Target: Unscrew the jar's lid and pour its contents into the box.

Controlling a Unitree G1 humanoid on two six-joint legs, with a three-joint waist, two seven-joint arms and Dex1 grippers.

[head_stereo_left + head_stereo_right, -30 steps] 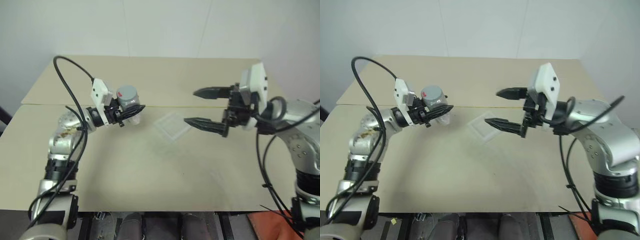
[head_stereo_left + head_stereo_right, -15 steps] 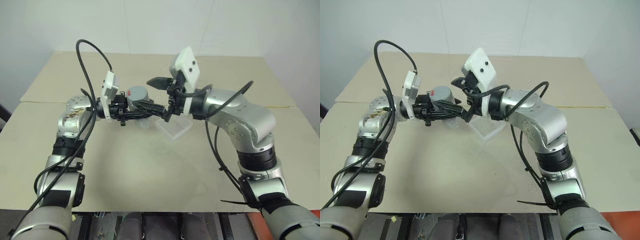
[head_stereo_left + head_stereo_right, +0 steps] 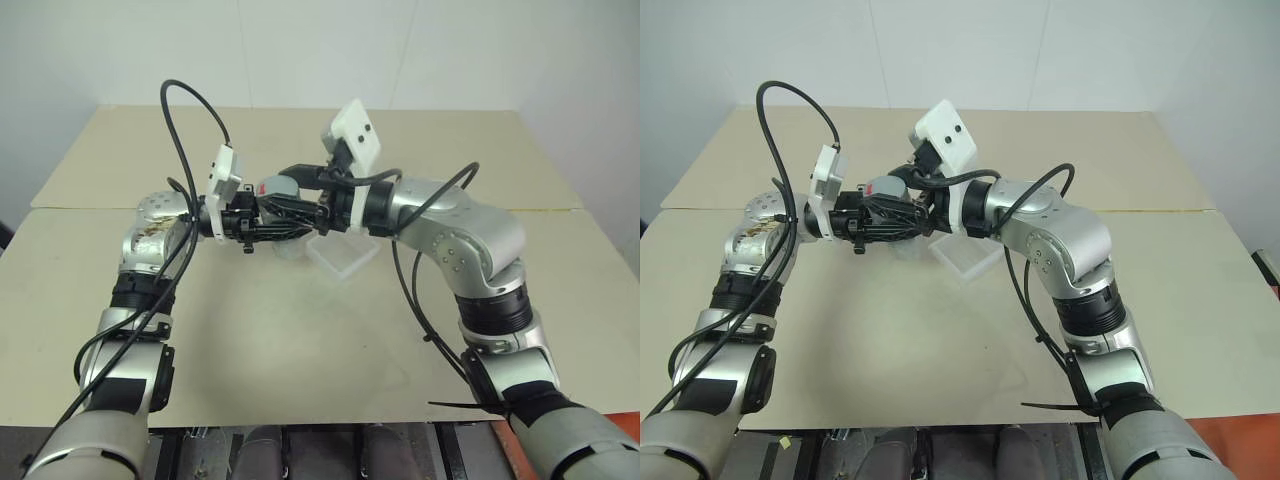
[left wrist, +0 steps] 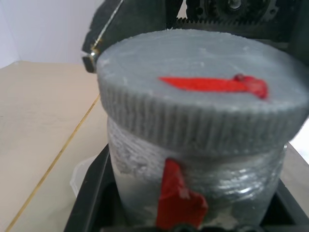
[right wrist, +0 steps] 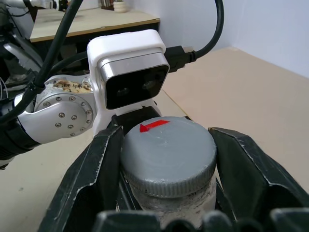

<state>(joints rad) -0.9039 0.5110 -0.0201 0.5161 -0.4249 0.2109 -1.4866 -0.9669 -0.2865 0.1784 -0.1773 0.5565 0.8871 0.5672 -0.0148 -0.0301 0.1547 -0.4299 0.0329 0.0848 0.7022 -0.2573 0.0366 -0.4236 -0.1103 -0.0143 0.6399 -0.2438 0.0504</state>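
My left gripper (image 3: pixel 288 213) is shut on the body of the silvery-grey jar (image 4: pixel 203 179) and holds it upright above the table. The jar carries a red mark on its side. Its grey ribbed lid (image 5: pixel 167 147), marked with a red arrow, sits on top. From the other side my right gripper (image 3: pixel 292 188) has shut on the lid, one black finger (image 5: pixel 96 169) pressed against each side of its rim. The clear plastic box (image 3: pixel 346 256) lies on the table just below and to the right of the jar. The contents are hidden inside the jar.
The beige table (image 3: pixel 300 340) has a seam (image 3: pixel 80 208) running across it behind the arms. A black cable (image 3: pixel 185 120) loops above my left arm, and another cable (image 3: pixel 425 310) hangs from my right arm.
My right gripper has swung left from beside the box to the jar and shut on its lid. My left gripper has turned a little with the jar.
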